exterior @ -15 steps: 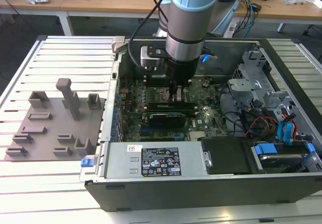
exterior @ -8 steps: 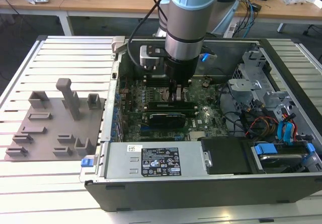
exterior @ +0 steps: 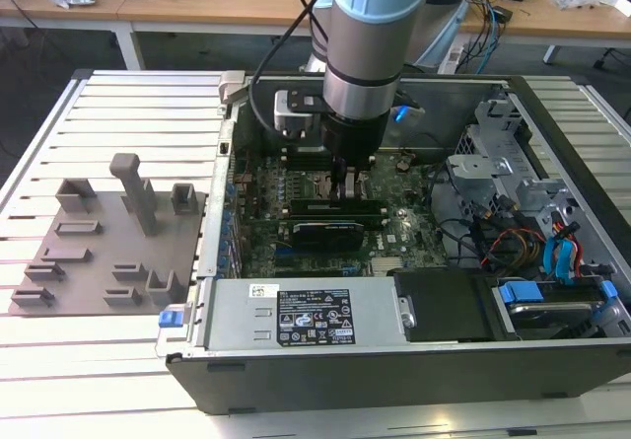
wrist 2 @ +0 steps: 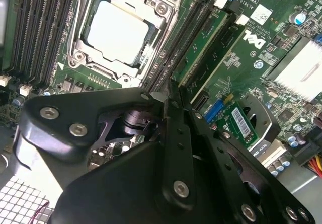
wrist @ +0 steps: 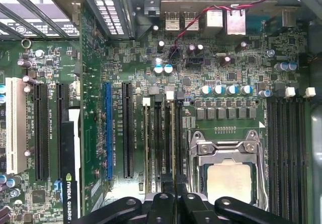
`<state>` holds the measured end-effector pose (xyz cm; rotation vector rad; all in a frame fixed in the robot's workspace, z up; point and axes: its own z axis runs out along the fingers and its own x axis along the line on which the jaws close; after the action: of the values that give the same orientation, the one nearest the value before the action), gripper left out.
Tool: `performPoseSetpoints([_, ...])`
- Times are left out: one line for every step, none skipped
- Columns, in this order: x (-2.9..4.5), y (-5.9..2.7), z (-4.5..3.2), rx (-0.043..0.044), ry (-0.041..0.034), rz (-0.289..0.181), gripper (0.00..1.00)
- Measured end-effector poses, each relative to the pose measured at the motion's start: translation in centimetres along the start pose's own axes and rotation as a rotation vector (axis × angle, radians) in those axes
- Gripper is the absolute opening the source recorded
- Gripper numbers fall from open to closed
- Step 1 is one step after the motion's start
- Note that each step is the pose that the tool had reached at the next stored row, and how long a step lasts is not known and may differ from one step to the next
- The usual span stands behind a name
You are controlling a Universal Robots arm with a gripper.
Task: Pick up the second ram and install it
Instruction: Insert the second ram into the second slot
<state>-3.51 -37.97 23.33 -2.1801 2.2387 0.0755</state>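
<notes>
The gripper (wrist 2: 168, 95) is reaching down inside the open computer case (exterior: 394, 360), right beside the shiny CPU socket (wrist 2: 123, 30). Its fingers are pressed together, pinching the second ram (wrist 2: 206, 45) (a thin green stick), which is standing in a slot next to another stick. The grey fixture plate (exterior: 108, 252) is lying outside the case.

A slatted white table (exterior: 118, 104) stands before wooden desks (exterior: 197, 5) strewn with cables (exterior: 483, 15).
</notes>
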Motion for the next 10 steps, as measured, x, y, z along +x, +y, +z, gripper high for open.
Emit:
performPoseSetpoints([0.00, 0.00, 0.10, -0.0001, 0.0000, 0.000, 0.12])
performPoseSetpoints([0.01, 0.00, 0.14, -0.0002, 0.0002, 0.000, 0.12])
performPoseSetpoints([0.01, 0.00, 0.15, -0.0002, 0.0002, 0.000, 0.12])
performPoseSetpoints([0.01, -0.02, 0.16, -0.0002, -0.0001, 0.000, 0.12])
performPoseSetpoints([0.01, -0.16, 0.16, -0.0005, -0.0001, 0.000, 0.12])
performPoseSetpoints([0.01, -0.20, 0.15, -0.0001, 0.0001, 0.000, 0.12])
performPoseSetpoints([0.00, -0.21, 0.16, 0.0000, 0.0000, 0.000, 0.12])
performPoseSetpoints([0.00, -0.22, 0.16, 0.0000, -0.0001, 0.000, 0.12])
performPoseSetpoints([0.00, -0.22, 0.15, -0.0001, 0.0000, 0.000, 0.12])
performPoseSetpoints([0.00, -0.23, 0.15, -0.0001, 0.0005, -0.001, 0.12])
